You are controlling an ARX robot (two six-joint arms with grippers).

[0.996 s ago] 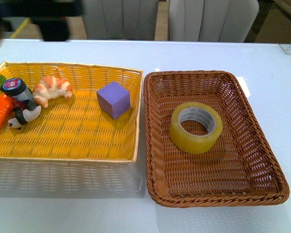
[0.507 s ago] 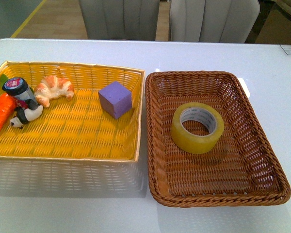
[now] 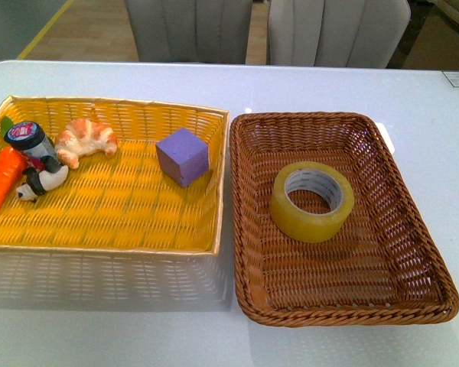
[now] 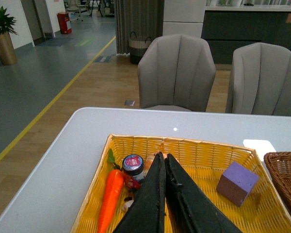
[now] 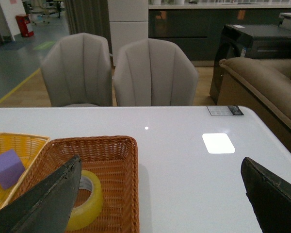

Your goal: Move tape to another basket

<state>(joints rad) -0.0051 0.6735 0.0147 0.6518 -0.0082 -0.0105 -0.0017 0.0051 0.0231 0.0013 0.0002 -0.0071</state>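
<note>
The tape (image 3: 312,200), a yellowish roll with a white core, lies flat in the dark brown wicker basket (image 3: 344,316) on the right of the table. Neither arm shows in the front view. In the right wrist view my right gripper (image 5: 161,162) is open and empty above the table, its jaws wide apart. The tape (image 5: 85,201) and the basket (image 5: 121,145) lie beside one finger. In the left wrist view my left gripper (image 4: 161,155) is shut and empty, above the yellow tray (image 4: 184,141).
The yellow woven tray (image 3: 99,249) stands left of the basket, touching it. It holds a purple cube (image 3: 182,157), a croissant (image 3: 86,138), a dark jar (image 3: 30,141) and a carrot (image 3: 0,183). Grey chairs (image 3: 336,30) stand behind the table.
A dark blurred shape at the top left of the front view has left the picture. The tape, basket and tray lie as before.
</note>
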